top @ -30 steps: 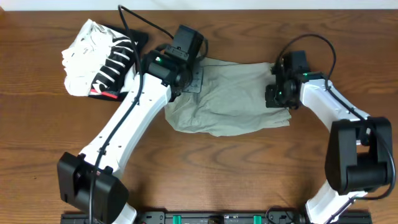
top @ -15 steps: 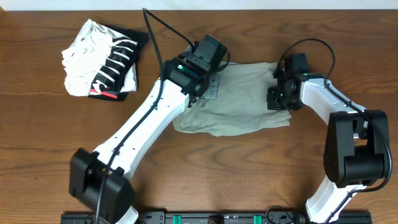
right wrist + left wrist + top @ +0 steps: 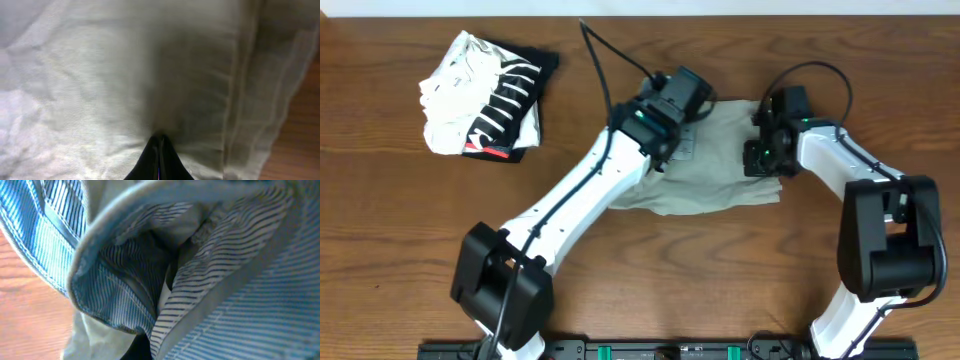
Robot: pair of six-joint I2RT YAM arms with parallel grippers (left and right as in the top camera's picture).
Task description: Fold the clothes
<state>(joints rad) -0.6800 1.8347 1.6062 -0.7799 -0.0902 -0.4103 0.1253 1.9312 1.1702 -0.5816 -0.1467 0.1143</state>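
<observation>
The shorts [image 3: 725,175] lay centre-right on the table [image 3: 400,250], well apart from the striped garment [image 3: 480,95]. The right gripper [image 3: 159,146] was pressed together, pinching the right edge down, likely as an anchor. The left gripper [image 3: 672,135] was closed too, with the waistband lining [image 3: 125,280] bunched against its camera, so apparently held; only a dark fingertip was visible. Versus a second earlier, the left arm had carried the waistband end rightward over the cloth and the footprint was narrower. The right gripper barely moved.

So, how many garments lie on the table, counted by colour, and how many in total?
khaki grey-green shorts: 1
black-and-white striped garment: 1
Total: 2
</observation>
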